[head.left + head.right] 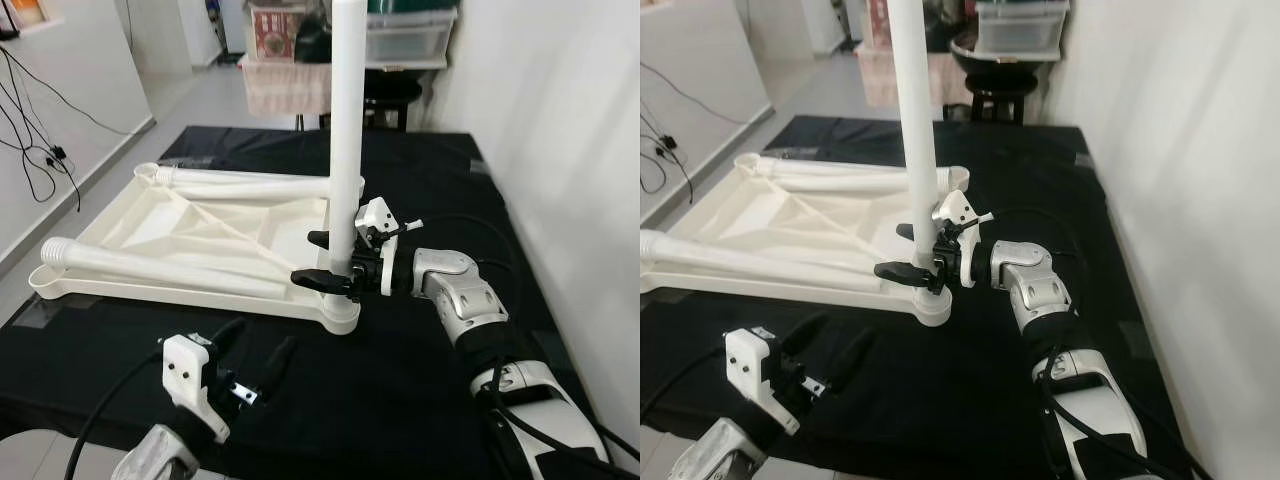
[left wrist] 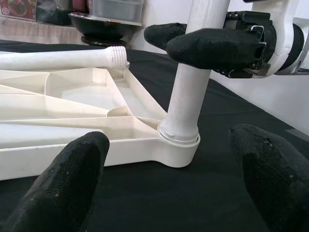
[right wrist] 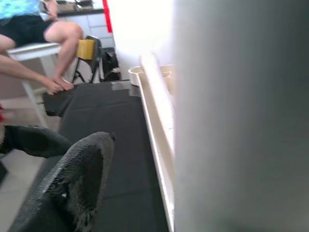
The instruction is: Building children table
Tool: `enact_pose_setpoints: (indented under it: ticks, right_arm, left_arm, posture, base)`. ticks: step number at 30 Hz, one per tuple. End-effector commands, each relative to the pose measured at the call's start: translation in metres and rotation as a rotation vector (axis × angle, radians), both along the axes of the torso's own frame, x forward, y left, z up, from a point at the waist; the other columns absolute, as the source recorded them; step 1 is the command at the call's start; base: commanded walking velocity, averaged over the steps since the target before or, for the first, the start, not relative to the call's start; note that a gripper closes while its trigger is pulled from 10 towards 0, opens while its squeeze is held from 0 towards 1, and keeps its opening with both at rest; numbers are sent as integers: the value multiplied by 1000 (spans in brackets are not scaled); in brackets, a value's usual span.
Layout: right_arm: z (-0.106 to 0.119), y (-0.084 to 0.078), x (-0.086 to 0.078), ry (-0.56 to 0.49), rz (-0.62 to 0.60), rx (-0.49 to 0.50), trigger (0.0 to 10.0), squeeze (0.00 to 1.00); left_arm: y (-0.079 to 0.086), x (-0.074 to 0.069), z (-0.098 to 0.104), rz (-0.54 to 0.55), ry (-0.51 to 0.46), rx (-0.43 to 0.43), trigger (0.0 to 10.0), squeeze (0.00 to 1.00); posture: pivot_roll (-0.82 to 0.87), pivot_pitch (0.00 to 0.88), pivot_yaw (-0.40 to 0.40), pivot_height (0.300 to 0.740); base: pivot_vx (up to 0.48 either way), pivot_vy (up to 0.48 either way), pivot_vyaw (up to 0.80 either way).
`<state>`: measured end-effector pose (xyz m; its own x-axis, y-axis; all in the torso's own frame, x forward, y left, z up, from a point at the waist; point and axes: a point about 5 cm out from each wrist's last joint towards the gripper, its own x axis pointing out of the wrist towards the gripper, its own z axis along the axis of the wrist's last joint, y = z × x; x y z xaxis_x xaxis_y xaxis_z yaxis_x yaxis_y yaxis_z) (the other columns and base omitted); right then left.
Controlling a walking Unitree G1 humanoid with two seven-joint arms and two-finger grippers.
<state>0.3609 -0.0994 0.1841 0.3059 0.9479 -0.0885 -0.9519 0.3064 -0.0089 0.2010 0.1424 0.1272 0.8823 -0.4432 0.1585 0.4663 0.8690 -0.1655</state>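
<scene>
The white table top (image 1: pixel 120 283) lies upside down on a black mat. One white leg (image 1: pixel 347 130) stands upright in the socket (image 2: pixel 178 141) at the near right corner. My right gripper (image 1: pixel 322 258) is open around this leg just above the socket, one finger (image 2: pixel 212 46) on each side. Two loose legs lie across the underside, one along the near edge (image 1: pixel 170 270) and one along the far edge (image 1: pixel 250 185). My left gripper (image 1: pixel 262 336) is open, well above the mat in front of the table top, its fingers (image 2: pixel 63 193) pointing at the corner socket.
A white wall (image 1: pixel 560 120) runs close along the right side of the mat. Black cables (image 1: pixel 40 150) trail on the floor at the left. Storage boxes (image 1: pixel 405 35) and a dark stool (image 1: pixel 390 95) stand at the back. A seated person's legs (image 3: pixel 34 43) are in the right wrist view.
</scene>
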Motion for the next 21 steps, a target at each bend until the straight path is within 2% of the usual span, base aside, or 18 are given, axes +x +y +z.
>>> enact_pose_setpoints:
  ticks: [1,10,15,16,18,19,20,21]
  right_arm:
    - [-2,7,1,22,48,21,0,0]
    - [-15,-4,-1,36,23,-2,0,0]
    - [-37,-9,-12,71,-61,-99,0,0]
    - [-52,-5,-19,103,-159,-150,0,0]
    - [-74,0,-26,163,-635,-167,0,0]
    - [-74,0,-26,163,-635,-167,0,0]
    - [-76,4,-44,149,-739,-154,0,0]
    - [-76,4,-44,149,-739,-154,0,0]
  left_arm:
    - [0,-2,-4,3,22,7,10000,0]
    - [0,-3,-3,1,23,4,10000,0]
    - [2,-5,-2,1,24,2,10000,0]
    - [3,-6,-1,0,24,1,10000,0]
    - [5,-7,-1,-2,27,2,10000,0]
    - [5,-7,-1,-2,27,2,10000,0]
    - [7,-7,-1,-4,30,5,10000,0]
    - [7,-7,-1,-4,30,5,10000,0]
  posture:
    - [13,21,5,740]
    - [6,35,9,740]
    - [-8,51,12,740]
    - [-9,59,16,740]
    - [-13,65,23,740]
    - [-13,65,23,740]
    - [-20,72,34,740]
    - [-20,72,34,740]
  base:
    - [0,0,0]
    - [0,0,0]
    - [0,0,0]
    - [0,0,0]
    - [0,0,0]
    - [0,0,0]
    - [0,0,0]
    - [0,0,0]
